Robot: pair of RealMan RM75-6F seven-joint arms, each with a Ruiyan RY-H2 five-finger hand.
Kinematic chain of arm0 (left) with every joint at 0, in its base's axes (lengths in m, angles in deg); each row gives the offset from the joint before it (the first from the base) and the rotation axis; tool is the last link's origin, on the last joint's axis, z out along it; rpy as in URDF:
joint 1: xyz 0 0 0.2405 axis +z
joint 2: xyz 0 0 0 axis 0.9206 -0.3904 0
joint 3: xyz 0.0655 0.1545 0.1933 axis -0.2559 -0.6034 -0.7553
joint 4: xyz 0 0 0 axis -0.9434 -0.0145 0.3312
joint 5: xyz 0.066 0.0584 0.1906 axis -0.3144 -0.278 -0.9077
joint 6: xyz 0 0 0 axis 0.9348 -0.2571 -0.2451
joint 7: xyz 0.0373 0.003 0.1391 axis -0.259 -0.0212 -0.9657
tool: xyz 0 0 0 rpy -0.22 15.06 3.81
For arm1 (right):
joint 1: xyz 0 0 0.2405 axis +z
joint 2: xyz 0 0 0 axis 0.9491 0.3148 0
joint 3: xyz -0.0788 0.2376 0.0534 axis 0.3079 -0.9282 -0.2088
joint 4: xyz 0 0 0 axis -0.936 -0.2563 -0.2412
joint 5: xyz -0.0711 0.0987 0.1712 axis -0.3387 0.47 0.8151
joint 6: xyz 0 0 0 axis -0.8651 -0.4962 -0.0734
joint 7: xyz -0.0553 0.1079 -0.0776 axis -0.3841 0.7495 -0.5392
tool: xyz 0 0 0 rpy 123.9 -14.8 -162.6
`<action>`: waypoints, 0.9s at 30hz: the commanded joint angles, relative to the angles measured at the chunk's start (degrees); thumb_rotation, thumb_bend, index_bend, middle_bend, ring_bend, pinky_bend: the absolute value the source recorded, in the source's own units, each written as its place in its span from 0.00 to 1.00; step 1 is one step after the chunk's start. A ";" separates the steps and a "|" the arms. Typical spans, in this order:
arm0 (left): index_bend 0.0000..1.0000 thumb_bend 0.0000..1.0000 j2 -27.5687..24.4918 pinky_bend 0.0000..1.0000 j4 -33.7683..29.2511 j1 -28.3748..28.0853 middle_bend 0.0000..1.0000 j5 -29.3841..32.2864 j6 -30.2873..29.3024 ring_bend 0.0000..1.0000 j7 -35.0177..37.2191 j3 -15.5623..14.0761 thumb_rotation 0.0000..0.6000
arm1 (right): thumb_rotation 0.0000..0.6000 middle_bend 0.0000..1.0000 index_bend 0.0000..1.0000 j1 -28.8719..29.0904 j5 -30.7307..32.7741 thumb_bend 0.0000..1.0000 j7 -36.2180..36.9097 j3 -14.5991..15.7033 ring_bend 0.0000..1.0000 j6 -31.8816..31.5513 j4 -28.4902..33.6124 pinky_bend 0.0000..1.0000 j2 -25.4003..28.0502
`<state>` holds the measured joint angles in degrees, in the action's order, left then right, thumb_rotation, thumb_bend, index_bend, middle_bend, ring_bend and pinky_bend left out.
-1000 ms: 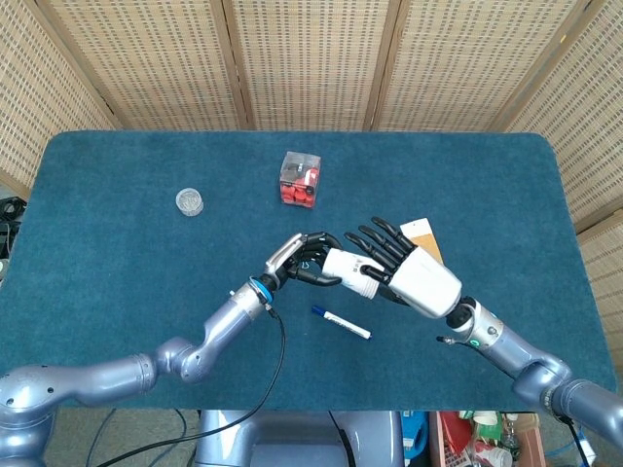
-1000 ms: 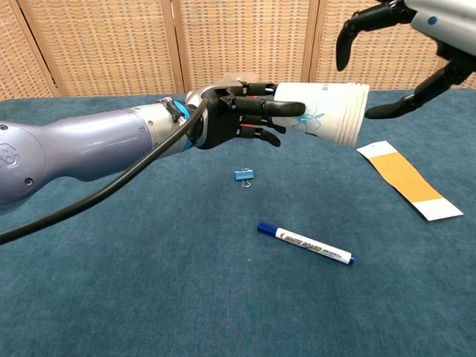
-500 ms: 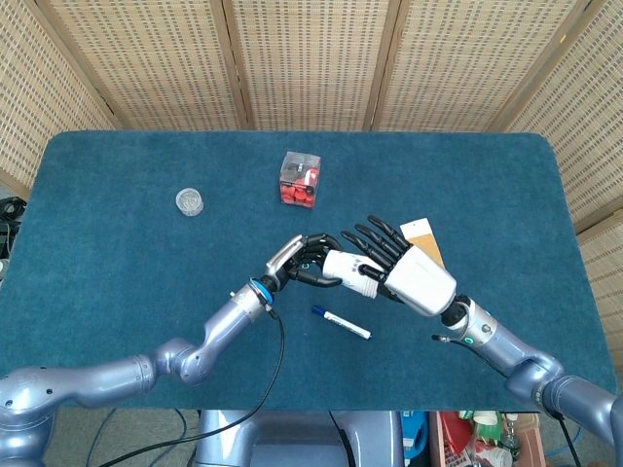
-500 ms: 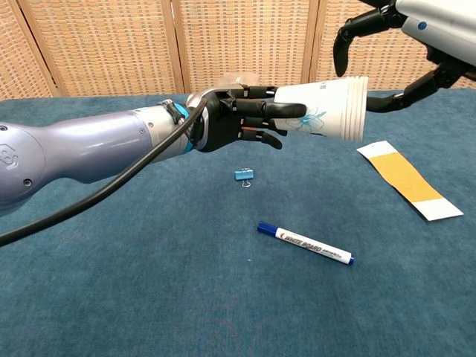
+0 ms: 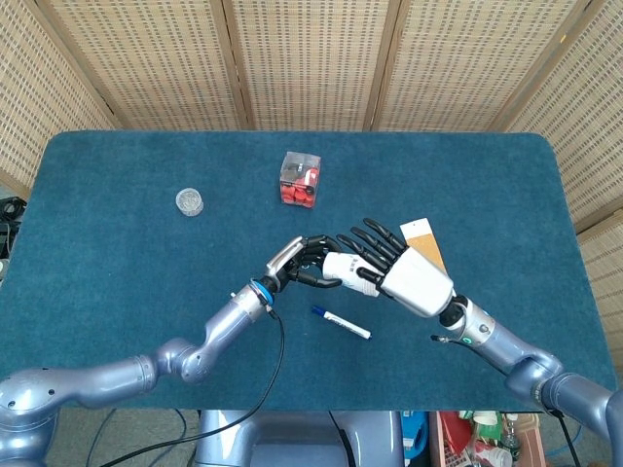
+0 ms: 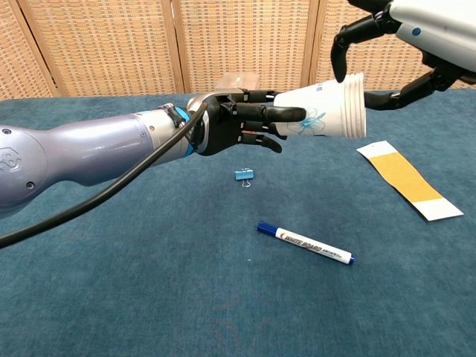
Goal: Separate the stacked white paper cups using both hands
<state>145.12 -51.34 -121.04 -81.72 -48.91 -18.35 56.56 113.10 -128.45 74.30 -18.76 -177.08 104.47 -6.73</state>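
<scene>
While the left hand (image 6: pixel 238 123) grips the tapered, ridged-rim paper cups (image 6: pixel 327 111), the right hand (image 6: pixel 416 33) fingers spread wide around their rim.

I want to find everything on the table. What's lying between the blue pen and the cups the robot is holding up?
A small blue binder clip lies on the cloth between the marker and the raised cups. Only the chest view shows it.

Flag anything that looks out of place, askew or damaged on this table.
Nothing stands out. The stacked white paper cups lie sideways in the air, gripped at the base by the left hand, with the right hand around the rims. The blue whiteboard marker lies flat and capped.
</scene>
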 commanded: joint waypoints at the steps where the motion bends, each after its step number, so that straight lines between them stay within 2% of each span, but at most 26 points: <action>1: 0.48 0.15 0.04 0.50 0.01 0.06 0.44 -0.09 0.10 0.53 0.10 0.00 1.00 | 1.00 0.07 0.57 0.14 -0.02 0.52 -0.16 0.19 0.00 0.00 -0.03 0.00 -0.04; 7: 0.48 0.15 0.20 0.50 0.12 0.22 0.44 -0.39 0.36 0.53 0.48 0.04 1.00 | 1.00 0.07 0.62 0.47 0.09 0.61 -0.86 0.59 0.00 -0.15 -0.42 0.00 -0.33; 18: 0.48 0.15 0.37 0.50 0.77 0.46 0.44 -0.88 0.60 0.53 0.84 0.07 1.00 | 1.00 0.07 0.69 0.61 0.64 0.61 -0.93 0.98 0.00 -1.35 -1.25 0.00 -0.78; 27: 0.48 0.15 -3.09 0.50 3.47 3.15 0.44 -1.39 0.54 0.53 2.67 -0.09 1.00 | 1.00 0.08 0.70 -3.14 0.86 0.61 1.01 2.48 0.00 -7.15 -3.82 0.00 2.36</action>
<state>142.77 -48.39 -118.51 -82.89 -48.38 -16.20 56.56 110.66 -127.68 74.82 -16.72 -183.53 101.27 -4.98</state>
